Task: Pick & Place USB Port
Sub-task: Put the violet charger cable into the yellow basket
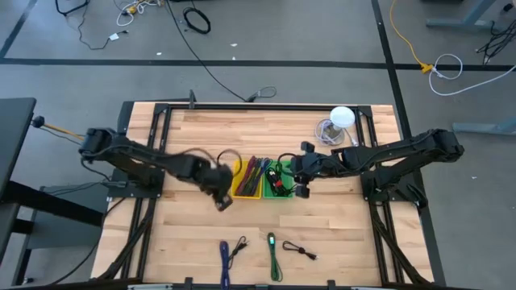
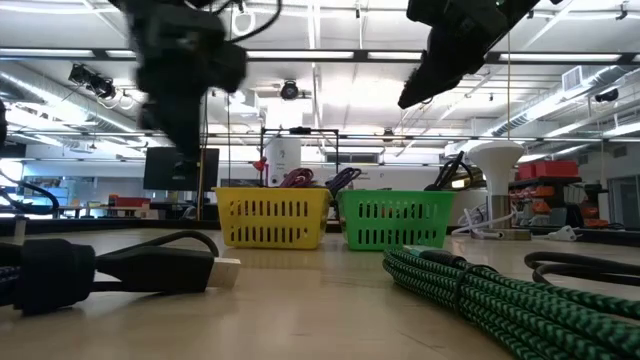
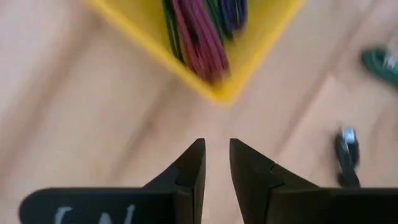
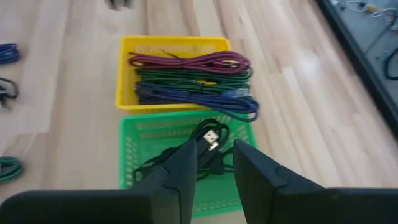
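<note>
So both claws are empty, fingers slightly apart: left claw (image 1: 223, 201) beside the yellow basket (image 1: 239, 192), right claw (image 1: 300, 182) over the green basket (image 1: 278, 193). Remaining cables (image 1: 274, 254) lie near the table's front edge (next: reach one, likely left arm).

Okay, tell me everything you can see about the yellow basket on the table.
The yellow basket is a small rectangular bin of what looks like plastic, with slotted walls visible in the low view. It stands upright near the table's middle, right beside the green basket; whether they touch is unclear. It holds coiled braided cables: maroon, green and blue, lying lengthwise. The left gripper hovers, empty and slightly open, by the basket's corner, not touching it.
</note>
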You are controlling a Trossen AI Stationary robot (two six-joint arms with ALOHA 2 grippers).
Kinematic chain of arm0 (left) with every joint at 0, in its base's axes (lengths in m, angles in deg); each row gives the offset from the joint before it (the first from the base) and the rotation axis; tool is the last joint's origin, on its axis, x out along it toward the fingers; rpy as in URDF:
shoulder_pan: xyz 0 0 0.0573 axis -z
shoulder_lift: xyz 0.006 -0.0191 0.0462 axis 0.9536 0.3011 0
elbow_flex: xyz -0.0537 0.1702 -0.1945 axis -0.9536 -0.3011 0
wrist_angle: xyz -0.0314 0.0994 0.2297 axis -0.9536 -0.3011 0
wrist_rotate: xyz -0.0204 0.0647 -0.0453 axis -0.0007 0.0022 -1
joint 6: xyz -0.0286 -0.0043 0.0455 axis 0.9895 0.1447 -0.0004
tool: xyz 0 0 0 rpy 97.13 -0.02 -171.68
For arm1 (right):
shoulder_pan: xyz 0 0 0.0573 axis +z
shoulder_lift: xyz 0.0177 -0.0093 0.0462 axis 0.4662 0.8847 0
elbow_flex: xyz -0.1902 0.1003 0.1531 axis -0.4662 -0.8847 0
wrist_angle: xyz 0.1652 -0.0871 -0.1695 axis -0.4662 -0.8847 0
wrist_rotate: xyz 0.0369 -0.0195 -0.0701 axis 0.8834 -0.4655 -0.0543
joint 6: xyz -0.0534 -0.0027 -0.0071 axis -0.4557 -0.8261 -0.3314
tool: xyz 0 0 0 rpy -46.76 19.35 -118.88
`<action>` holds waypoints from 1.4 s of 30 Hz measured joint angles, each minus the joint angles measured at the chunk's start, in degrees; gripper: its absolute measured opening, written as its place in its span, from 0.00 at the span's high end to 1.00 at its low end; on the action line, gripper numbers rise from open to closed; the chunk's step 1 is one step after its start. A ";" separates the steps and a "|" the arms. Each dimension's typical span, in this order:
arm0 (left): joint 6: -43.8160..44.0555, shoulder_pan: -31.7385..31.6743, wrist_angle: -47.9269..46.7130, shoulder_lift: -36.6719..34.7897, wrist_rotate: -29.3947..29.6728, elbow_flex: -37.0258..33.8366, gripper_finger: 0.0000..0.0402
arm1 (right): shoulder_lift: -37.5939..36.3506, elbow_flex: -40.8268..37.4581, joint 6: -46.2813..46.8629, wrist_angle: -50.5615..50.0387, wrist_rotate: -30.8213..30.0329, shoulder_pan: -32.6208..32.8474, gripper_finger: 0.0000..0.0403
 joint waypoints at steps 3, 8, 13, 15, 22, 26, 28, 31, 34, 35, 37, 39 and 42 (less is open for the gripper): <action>8.21 5.69 -0.67 0.64 -0.13 0.00 0.81 | 0.00 0.01 -0.01 0.09 -1.37 0.00 0.74; 23.53 14.48 0.14 0.58 1.57 0.02 0.82 | -0.01 0.01 -0.47 0.43 -1.41 0.00 0.74; 38.71 22.15 1.01 0.99 5.03 0.02 0.82 | -0.01 0.01 -1.72 0.42 -1.41 0.00 0.74; 43.58 24.62 2.89 0.99 8.71 0.02 0.82 | -0.01 0.01 -2.18 0.68 -1.41 0.00 0.74; 53.31 29.67 7.62 2.95 13.67 0.07 0.79 | -0.01 0.01 -3.02 0.78 -1.16 0.00 0.74; 55.89 30.65 11.67 7.43 12.98 0.06 0.76 | -0.01 -0.01 -3.02 0.81 -0.91 0.02 0.74; 56.01 30.71 14.48 9.36 12.34 0.01 0.75 | -0.01 0.01 -3.02 1.01 -0.91 0.02 0.74; 56.58 30.66 17.32 12.00 10.55 0.07 0.74 | -0.01 0.01 -3.02 1.07 -0.89 0.02 0.74; 57.19 30.45 20.47 14.37 7.36 0.07 0.72 | -0.01 0.00 -3.04 0.95 -0.88 0.02 0.74; 57.39 30.45 21.14 14.89 6.61 0.06 0.72 | -0.01 0.00 -3.04 0.95 -0.88 0.02 0.74; 57.65 30.45 22.94 16.05 6.17 0.07 0.71 | -0.01 -0.01 -3.07 0.93 -0.89 0.02 0.74; 58.19 30.31 23.01 16.88 5.89 0.04 0.70 | -0.01 0.01 -3.11 1.08 -0.89 0.02 0.74; 58.98 30.05 23.51 18.27 5.58 0.04 0.68 | -0.01 0.01 -3.27 1.11 -0.89 0.02 0.74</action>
